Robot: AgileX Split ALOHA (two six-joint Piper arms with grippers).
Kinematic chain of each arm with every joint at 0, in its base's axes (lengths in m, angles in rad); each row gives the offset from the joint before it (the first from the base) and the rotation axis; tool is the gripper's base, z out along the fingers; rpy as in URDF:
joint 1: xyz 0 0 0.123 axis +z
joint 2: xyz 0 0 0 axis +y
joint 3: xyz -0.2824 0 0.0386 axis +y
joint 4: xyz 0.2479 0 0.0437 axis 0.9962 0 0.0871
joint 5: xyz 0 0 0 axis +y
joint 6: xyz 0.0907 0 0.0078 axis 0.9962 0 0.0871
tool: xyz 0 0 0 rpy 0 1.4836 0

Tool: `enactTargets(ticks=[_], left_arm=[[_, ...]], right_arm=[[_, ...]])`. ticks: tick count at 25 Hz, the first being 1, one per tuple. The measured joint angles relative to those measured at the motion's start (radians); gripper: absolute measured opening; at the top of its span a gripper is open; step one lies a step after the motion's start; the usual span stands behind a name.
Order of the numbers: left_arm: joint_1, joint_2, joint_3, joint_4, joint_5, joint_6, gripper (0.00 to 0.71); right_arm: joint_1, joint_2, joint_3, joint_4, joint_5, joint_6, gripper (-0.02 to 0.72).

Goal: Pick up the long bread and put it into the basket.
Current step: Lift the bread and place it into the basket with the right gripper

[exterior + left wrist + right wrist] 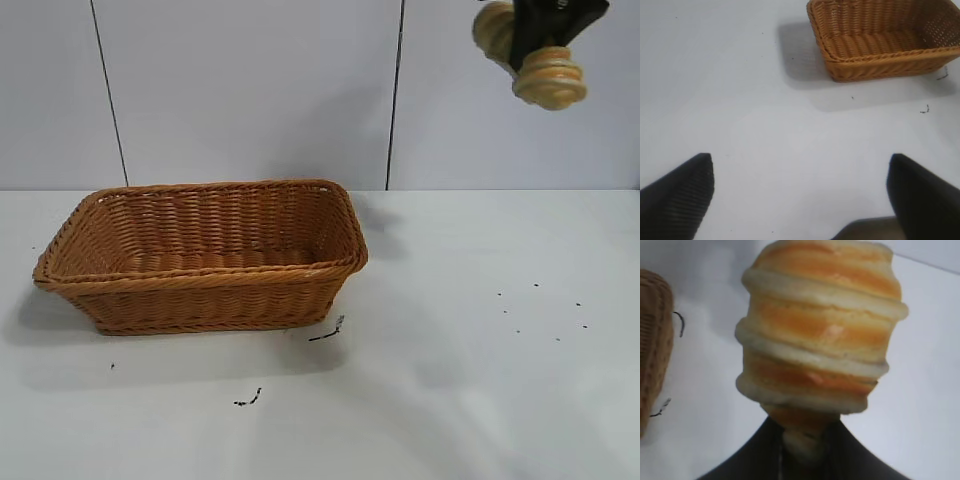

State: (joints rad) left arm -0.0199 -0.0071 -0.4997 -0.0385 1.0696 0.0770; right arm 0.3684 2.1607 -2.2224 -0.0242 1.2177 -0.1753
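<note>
High at the top right of the exterior view, my right gripper (535, 45) is shut on the long bread (548, 78), a pale loaf with orange-brown ridges, well above the table. The right wrist view shows the long bread (820, 330) pinched between the dark fingers (765, 450) around its middle. The basket (200, 300), orange-brown wicker, sits on the table to the left of centre with nothing in it. My left gripper (800, 192) stands open over bare table, nothing between its fingers, with the basket (880, 65) farther off.
The white table (480, 380) carries small dark specks and two dark scraps (328, 332) near the basket's front right corner. A pale panelled wall (250, 90) closes the back.
</note>
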Motion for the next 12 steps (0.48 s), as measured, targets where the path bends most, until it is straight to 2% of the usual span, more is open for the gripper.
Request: enactTargets(ticks=[3,5,8,12], left_arm=[[0.0,0.0,0.0,0.0,0.0,0.0,0.692],[0.0,0.0,0.0,0.0,0.0,0.0,0.692],[0.0,0.0,0.0,0.0,0.0,0.0,0.692],[0.0,0.0,0.0,0.0,0.0,0.0,0.692]], right_arm=[[0.069,0.061,-0.072,0.002,-0.002,-0.048,0.097],[0.117,0.09,-0.089,0.003,-0.023,-0.125,0.097],[0.179,0.116,-0.091,0.024,-0.074,-0.314,0.097],[0.245,0.154,-0.091,0.059,-0.144,-0.618,0.097]])
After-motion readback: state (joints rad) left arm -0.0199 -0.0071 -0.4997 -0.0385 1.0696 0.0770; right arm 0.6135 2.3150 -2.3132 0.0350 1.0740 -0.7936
